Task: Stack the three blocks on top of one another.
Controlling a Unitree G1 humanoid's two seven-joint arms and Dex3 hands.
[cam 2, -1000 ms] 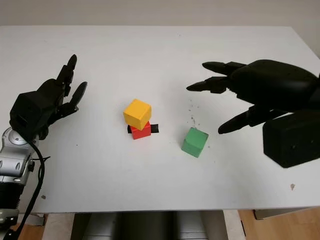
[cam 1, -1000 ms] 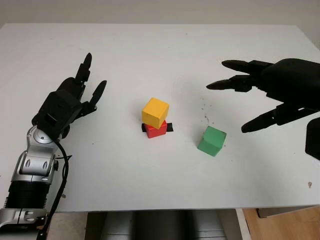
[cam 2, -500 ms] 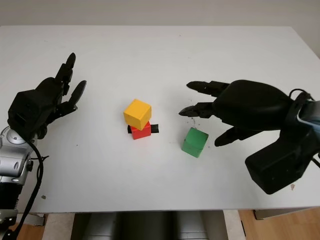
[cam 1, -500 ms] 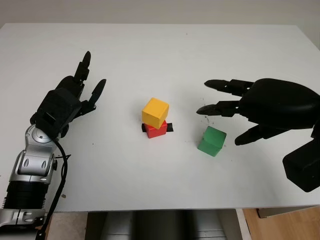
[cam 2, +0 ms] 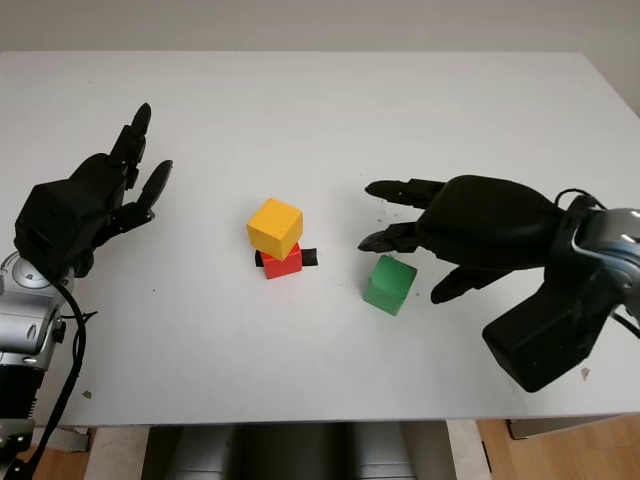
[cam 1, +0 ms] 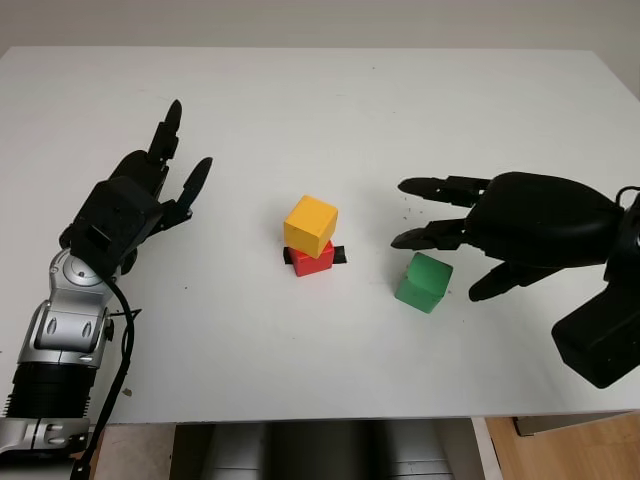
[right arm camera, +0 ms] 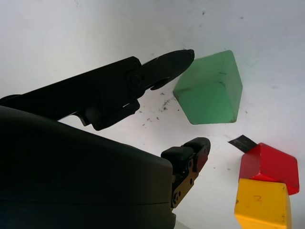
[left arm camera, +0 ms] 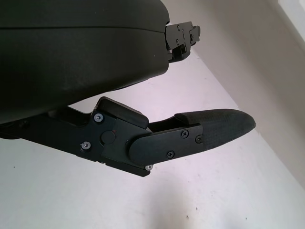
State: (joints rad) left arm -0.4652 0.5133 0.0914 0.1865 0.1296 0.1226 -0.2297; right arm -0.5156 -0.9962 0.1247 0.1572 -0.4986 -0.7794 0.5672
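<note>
The right hand (cam 1: 470, 235) hovers open just right of the green block (cam 1: 423, 282), its fingers (right arm camera: 162, 67) spread around the block without touching it. The green block sits alone on the white counter (cam 1: 320, 120), near the stack but apart from it: a yellow block (cam 1: 310, 224) skewed atop a red block (cam 1: 314, 259), over a black tape mark (cam 1: 341, 256). The left hand (cam 1: 135, 205) is open, well left of the stack. Bare counter lies wide toward the far edge and in front.
</note>
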